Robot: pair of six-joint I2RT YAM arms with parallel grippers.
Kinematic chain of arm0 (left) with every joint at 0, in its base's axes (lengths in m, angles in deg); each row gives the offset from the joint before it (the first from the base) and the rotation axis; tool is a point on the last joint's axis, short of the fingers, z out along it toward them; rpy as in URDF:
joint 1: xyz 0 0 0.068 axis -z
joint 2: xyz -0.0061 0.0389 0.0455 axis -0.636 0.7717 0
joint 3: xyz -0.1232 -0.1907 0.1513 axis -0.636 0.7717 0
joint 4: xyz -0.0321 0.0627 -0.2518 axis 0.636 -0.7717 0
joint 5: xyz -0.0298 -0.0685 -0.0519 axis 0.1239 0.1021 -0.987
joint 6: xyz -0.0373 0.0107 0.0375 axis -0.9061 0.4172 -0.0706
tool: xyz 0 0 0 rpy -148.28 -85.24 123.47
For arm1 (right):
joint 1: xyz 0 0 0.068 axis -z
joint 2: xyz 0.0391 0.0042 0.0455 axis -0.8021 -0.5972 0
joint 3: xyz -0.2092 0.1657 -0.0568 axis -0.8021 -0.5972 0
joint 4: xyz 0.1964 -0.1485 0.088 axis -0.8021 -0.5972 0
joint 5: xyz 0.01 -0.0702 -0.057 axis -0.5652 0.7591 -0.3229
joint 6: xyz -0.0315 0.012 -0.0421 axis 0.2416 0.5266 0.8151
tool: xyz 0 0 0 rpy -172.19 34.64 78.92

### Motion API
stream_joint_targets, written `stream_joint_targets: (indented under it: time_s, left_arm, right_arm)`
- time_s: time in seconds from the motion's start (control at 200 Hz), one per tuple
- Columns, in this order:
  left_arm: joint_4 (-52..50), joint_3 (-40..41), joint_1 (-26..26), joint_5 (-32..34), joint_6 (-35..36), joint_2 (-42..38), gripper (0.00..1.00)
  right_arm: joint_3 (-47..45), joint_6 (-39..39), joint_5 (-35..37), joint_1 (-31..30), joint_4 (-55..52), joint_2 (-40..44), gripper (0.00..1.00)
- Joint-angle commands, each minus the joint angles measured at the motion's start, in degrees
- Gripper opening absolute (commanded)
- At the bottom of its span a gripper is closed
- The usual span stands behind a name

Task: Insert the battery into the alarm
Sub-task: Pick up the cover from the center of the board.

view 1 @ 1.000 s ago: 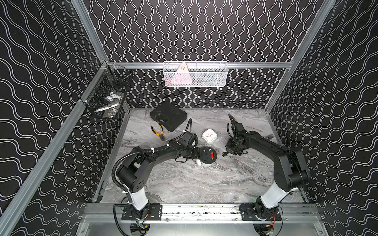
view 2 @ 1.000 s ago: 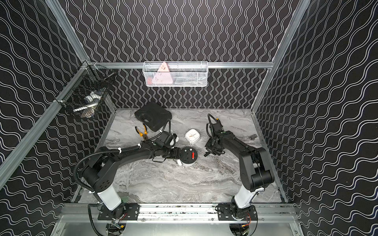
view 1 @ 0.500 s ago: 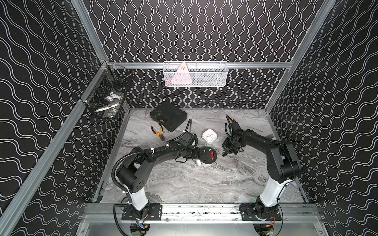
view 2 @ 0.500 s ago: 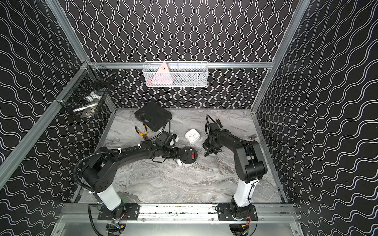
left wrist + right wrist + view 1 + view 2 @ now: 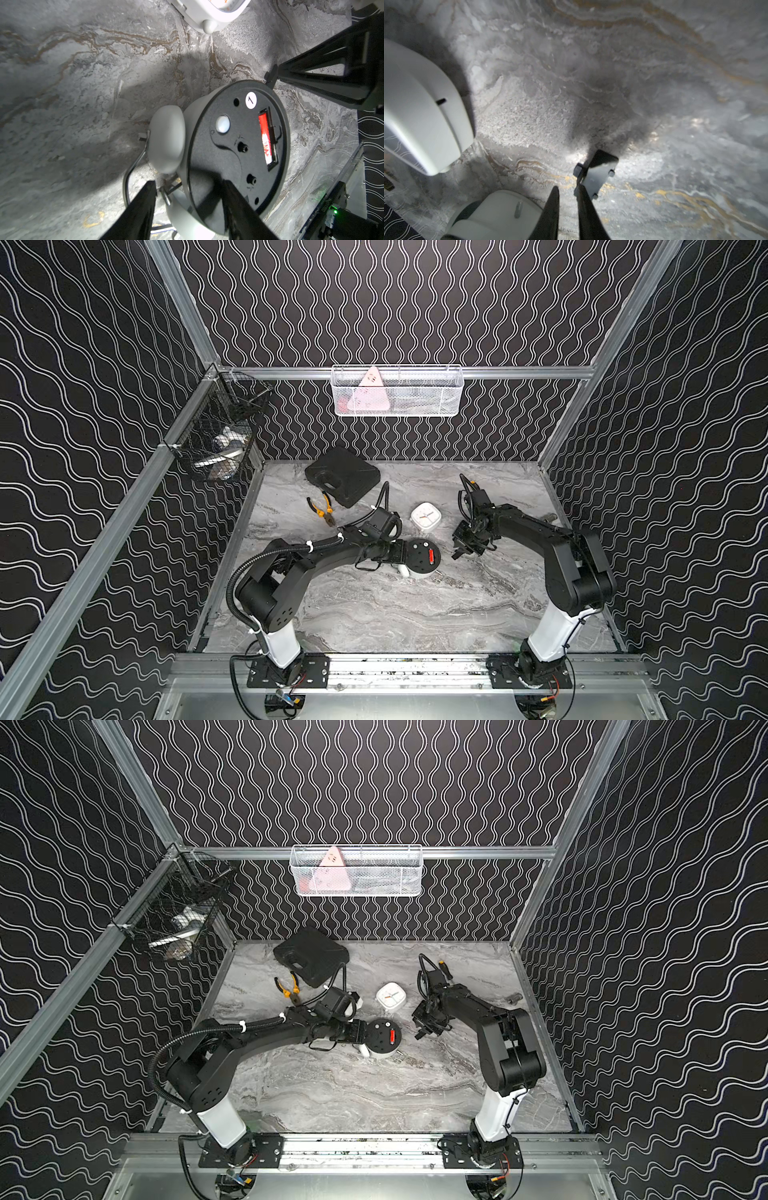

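The left arm [image 5: 324,551] stretches low over the counter [image 5: 395,614], its left claw [image 5: 188,184] part open at the edge of the face-down alarm [image 5: 228,145]. A sticker [image 5: 251,100] reads "1". The red battery [image 5: 266,139] lies in the alarm's back beyond the claw. The right claw [image 5: 568,189] points down, slightly parted and empty, beside a black cover [image 5: 600,168].
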Motion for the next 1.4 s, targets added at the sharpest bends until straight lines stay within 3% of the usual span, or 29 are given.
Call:
stream_joint_targets:
  time_s: [0.0, 0.55, 0.921, 1.391]
  left_arm:
    - [-11.2, 0.9, 0.0, 3.9, 1.1, 0.6, 0.55]
    - [-11.2, 1.3, 0.0, 3.8, 1.1, 0.0, 0.54]
    - [-12.0, 0.9, 0.0, 4.2, 0.9, -1.0, 0.55]
    - [-16.6, -4.3, 0.1, 6.5, -1.3, -11.7, 0.78]
  right_arm:
    - [-0.3, -0.6, 1.8, 0.0, -1.4, 0.4, 0.19]
    - [0.4, -0.1, 0.5, 0.0, -1.1, -4.4, 0.15]
    - [-0.3, -0.2, -1.1, 0.0, -1.2, -1.6, 0.03]
    - [-0.3, 0.3, -4.5, 0.3, -1.4, 7.5, 0.02]
